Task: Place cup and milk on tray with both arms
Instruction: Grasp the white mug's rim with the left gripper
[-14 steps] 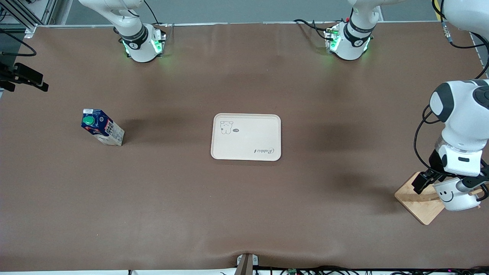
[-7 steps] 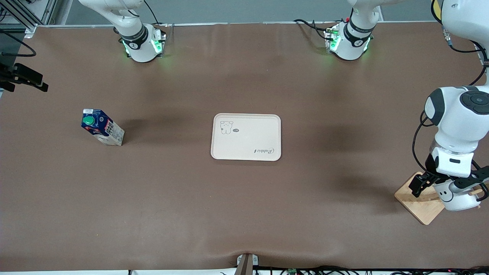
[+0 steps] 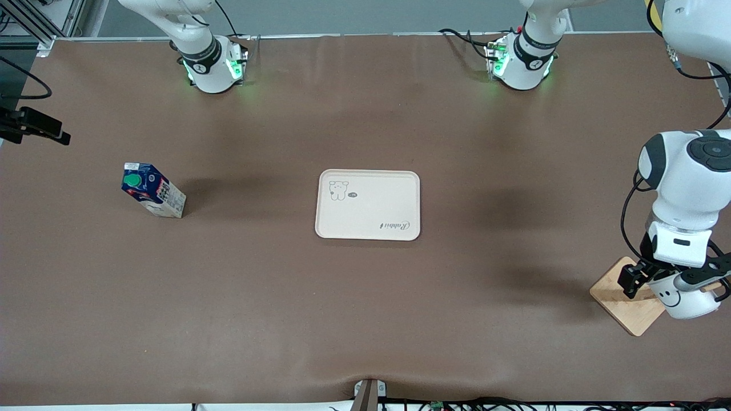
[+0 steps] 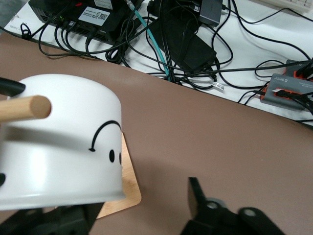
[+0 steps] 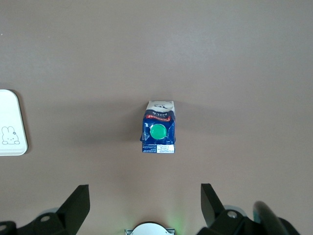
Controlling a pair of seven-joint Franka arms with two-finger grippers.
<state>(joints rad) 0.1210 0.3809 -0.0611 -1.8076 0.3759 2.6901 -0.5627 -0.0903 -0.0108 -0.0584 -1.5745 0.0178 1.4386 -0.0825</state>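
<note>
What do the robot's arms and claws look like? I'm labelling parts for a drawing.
Both arms are glossy white with rounded segments and dark grey joint caps. The left arm carries looping black cables and a black band near its base, where green lights glow; the right arm matches. The left claw and right claw are black, with two angular fingers.

My cup (image 4: 58,147) looks like glazed ceramic, smooth and softly glossy, its black face printed flat on the white. The peg (image 4: 24,108) poking across it is bare, pale wood with a matt, sanded look, and the stand's base (image 3: 625,299) under it is the same unvarnished wood with visible grain. The table cover (image 3: 365,297) is matt brown, cloth-like, faintly rippled. The tray (image 3: 368,204) looks like smooth matt plastic. The milk (image 5: 158,133) is printed carton board with a slight sheen and a shiny plastic cap (image 5: 158,131).
</note>
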